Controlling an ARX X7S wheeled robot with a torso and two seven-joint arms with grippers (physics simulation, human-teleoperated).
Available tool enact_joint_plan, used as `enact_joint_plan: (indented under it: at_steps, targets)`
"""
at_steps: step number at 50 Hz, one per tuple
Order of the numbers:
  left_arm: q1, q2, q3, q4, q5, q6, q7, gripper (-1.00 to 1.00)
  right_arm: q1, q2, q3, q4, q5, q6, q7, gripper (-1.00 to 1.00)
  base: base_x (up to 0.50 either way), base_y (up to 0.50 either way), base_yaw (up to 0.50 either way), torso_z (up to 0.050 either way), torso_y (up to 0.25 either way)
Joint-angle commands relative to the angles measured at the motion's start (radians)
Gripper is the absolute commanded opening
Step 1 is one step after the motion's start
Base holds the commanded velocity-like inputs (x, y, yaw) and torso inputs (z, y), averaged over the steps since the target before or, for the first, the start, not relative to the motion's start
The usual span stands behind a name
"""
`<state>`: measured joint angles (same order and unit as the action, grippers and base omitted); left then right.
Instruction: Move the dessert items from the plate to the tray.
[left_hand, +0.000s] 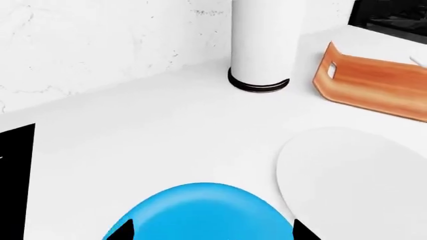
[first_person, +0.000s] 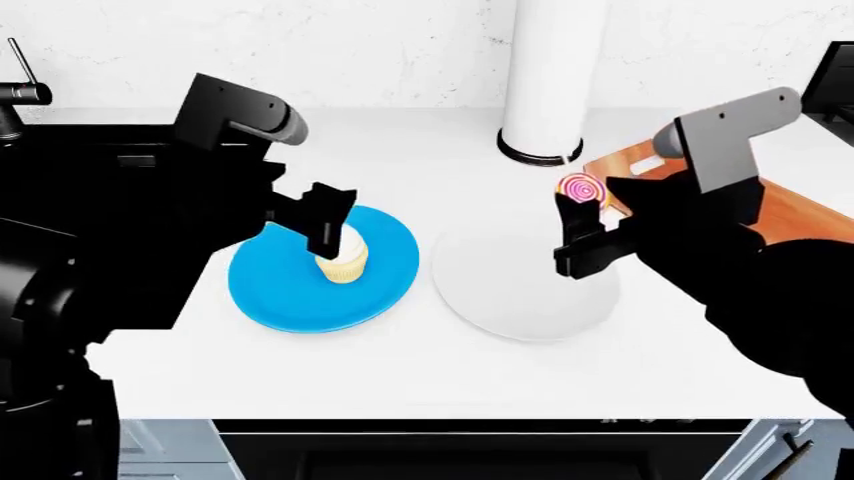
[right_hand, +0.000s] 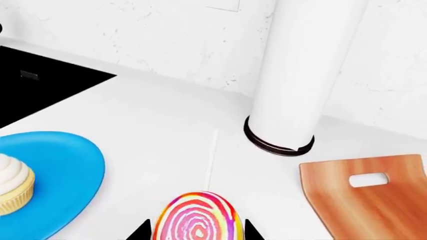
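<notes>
White worktop runs back to a marbled wall, with a white cylinder standing beside the wooden tray. A white plate lies empty between tray and blue plate. The right jaws are clenched on the lollipop, held up near the tray's end; a loose pinch could drop it short, onto the white plate. The left jaws hang over the cupcake on the blue plate; I cannot tell if they grip, and they might squash the frosting.
</notes>
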<state>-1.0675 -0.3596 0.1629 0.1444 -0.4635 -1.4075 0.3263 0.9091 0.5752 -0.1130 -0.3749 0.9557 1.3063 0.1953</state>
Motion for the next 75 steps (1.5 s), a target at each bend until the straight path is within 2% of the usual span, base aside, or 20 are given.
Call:
enact_joint_plan:
  at_steps: [1,39,75]
  targets:
    - [0.014,-0.001,0.011,-0.017,-0.022,-0.024,0.021,1.00,-0.004,0.006,-0.015,0.004,-0.008,-0.012,-0.008,-1.00,0.00,0.00,0.00,0.000,0.000]
    - [0.050,0.019,0.091,-0.141,0.001,0.071,0.014,1.00,-0.012,0.014,-0.039,0.010,-0.006,-0.044,-0.011,-1.00,0.00,0.00,0.00,0.000,0.000]
    - [0.109,0.029,0.149,-0.169,0.024,0.163,0.000,1.00,-0.019,0.028,-0.038,0.004,0.013,-0.057,-0.003,-1.00,0.00,0.00,0.00,0.000,0.000]
